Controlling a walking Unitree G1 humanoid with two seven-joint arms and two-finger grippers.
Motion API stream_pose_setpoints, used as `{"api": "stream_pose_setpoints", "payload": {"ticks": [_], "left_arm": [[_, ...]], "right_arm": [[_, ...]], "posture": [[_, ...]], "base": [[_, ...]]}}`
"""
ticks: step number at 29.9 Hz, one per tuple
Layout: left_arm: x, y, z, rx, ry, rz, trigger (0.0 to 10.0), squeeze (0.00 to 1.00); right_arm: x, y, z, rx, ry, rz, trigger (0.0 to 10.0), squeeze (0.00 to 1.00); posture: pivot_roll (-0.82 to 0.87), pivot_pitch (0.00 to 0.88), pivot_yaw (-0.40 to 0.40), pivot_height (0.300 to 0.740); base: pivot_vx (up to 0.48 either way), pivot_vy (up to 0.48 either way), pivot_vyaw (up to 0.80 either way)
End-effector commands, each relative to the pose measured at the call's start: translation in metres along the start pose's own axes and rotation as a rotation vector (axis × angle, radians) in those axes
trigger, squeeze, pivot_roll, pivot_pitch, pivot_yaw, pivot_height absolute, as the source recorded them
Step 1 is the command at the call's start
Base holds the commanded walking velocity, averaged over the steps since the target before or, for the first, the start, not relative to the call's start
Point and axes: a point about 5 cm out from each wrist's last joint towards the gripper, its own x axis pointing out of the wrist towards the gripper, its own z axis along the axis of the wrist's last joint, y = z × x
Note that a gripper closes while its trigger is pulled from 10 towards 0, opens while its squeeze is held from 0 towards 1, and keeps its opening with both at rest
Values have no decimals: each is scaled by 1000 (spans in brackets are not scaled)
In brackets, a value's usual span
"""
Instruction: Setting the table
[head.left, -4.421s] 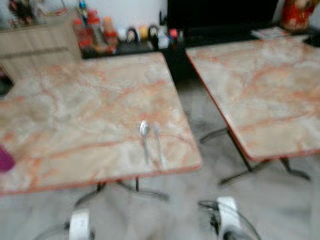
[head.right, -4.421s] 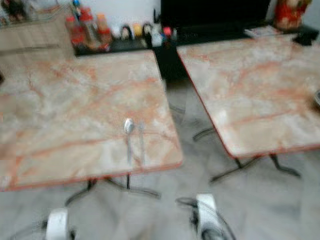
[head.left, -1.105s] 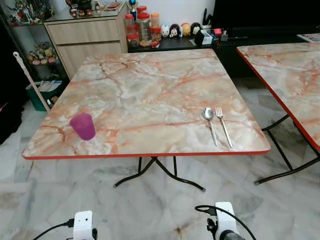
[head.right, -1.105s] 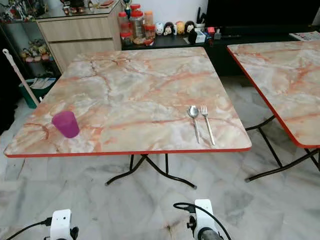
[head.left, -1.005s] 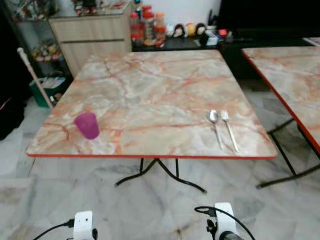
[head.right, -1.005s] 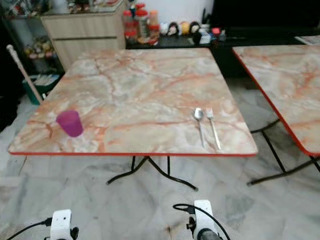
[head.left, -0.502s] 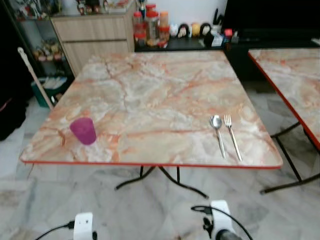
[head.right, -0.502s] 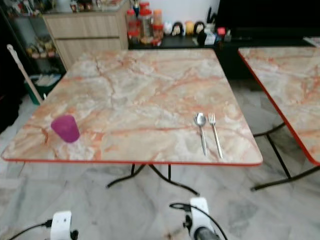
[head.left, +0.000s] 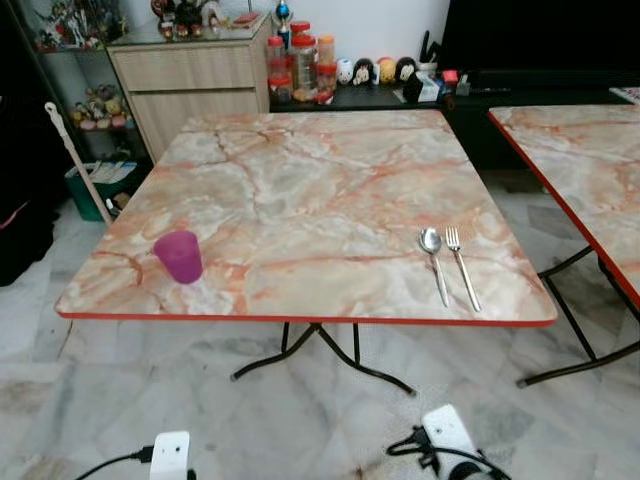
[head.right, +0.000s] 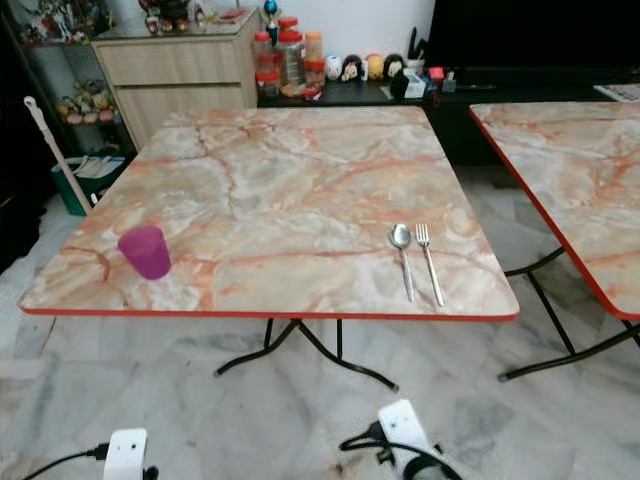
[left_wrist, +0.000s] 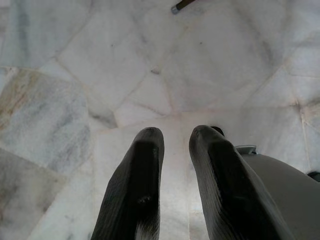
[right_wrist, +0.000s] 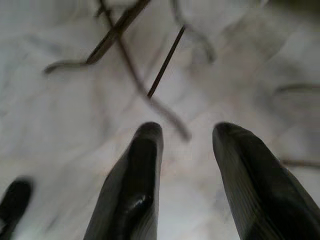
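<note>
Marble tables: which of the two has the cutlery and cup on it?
The full-view table on the robot's left. It carries a purple cup, a spoon and a fork; the other table shows bare marble.

A home dining area: two marble-patterned folding tabletops (head.left: 300, 190) on a marble tile floor (head.left: 200, 420), a wooden sideboard (head.left: 190, 85) topped with figurines, snack jars (head.left: 300, 65) and small toys along a dark TV console (head.left: 520, 90).

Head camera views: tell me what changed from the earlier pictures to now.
Both grippers moved, and the camera swung left from the gap between the two tables to face the near marble table, bringing the purple cup into view. The spoon and fork stay side by side near the right front corner. Left gripper and right gripper hang over the floor, holding nothing.
</note>
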Motion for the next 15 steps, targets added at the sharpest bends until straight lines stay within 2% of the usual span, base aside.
{"api": "stream_pose_setpoints", "payload": {"ticks": [1, 3, 4, 5, 11, 13, 15], "left_arm": [[0, 0, -2, 13, 17, -4, 10000, 0], [0, -2, -2, 22, 18, -9, 10000, 0], [0, -2, -2, 27, 21, -11, 10000, 0], [0, -3, -2, 28, 22, -12, 10000, 0], [0, -4, -1, 27, 23, -10, 10000, 0], [0, -4, -1, 27, 24, -10, 10000, 0], [1, -5, -1, 24, 25, -10, 10000, 0]], "right_arm": [[3, 0, 21, -16, -130, 4, 10000, 0], [3, -1, 33, -41, -199, -3, 10000, 0], [3, -2, 43, -99, -253, -7, 10000, 43], [3, 0, 50, -118, -291, 11, 10000, 1000], [0, 5, 84, -182, -447, 52, 10000, 1000], [0, 5, 102, -230, -523, 65, 10000, 1000], [0, 6, 127, -222, -611, 70, 10000, 1000]], "posture": [[-38, 0, 32, 732], [-43, 0, 32, 732], [-46, 0, 31, 732], [-48, 0, 30, 732], [-50, 0, 23, 732], [-51, 0, 21, 732], [-53, 0, 19, 732]], "base": [[0, 0, 0], [0, 0, 0], [0, 0, 0], [0, 0, 0], [0, 0, 0], [0, 0, 0], [0, 0, 0]]}}
